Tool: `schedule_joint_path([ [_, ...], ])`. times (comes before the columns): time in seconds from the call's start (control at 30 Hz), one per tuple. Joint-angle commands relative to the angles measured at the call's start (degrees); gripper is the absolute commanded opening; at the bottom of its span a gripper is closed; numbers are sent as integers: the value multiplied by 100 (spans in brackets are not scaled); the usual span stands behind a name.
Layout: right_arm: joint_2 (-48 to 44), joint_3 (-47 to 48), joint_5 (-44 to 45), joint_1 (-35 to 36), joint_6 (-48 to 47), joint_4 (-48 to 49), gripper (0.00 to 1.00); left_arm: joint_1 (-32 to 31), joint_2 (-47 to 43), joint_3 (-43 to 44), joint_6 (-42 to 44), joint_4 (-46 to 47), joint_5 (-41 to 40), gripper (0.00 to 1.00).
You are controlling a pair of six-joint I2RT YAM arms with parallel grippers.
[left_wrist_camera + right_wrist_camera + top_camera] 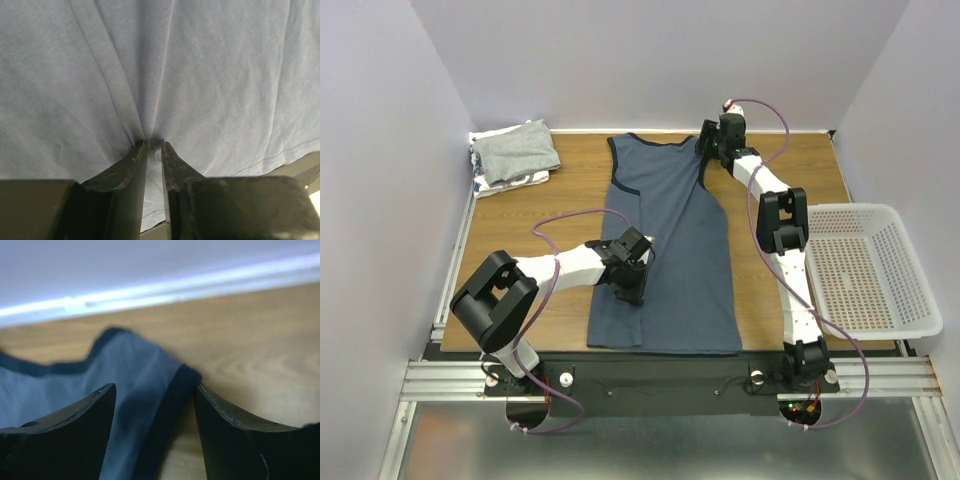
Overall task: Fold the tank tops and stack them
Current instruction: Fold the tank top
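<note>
The slate-blue tank top (670, 240) with darker trim lies spread flat down the middle of the wooden table, neck at the far end. My left gripper (631, 291) sits on its left edge and is slightly open at the blue cloth (200, 75), which gathers in folds at my gripper (154, 144). My right gripper (704, 152) is at the far right shoulder strap, open, its jaws either side of the strap's dark trim (172, 395). The light grey tank top (517, 149) lies folded at the back left on the black-and-white patterned one (480, 170).
A white plastic mesh basket (900, 235) stands at the table's right edge beside the right arm. Walls close in the table at the back and on both sides. Bare wood (530, 200) shows between the folded pile and the blue top.
</note>
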Motion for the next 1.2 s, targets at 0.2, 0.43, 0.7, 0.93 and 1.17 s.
schedule_joint_path([
  [0.2,-2293,-1982,141,35,107,203,84,290,-214,769,324,55,43,37],
  [0.43,-3470,-3377,176,35,600,-113,82,589,-382,1218,158,326,70,39],
  [0.7,-5114,-6077,194,158,1057,-149,75,983,216,1736,-281,723,-1149,39],
  [0.93,-6450,-7722,413,685,1268,-149,70,1810,1383,2764,-677,942,-2021,39],
  [1.17,-7313,-8645,396,1019,1426,-246,69,2136,3026,4794,-344,258,-2084,39],
])
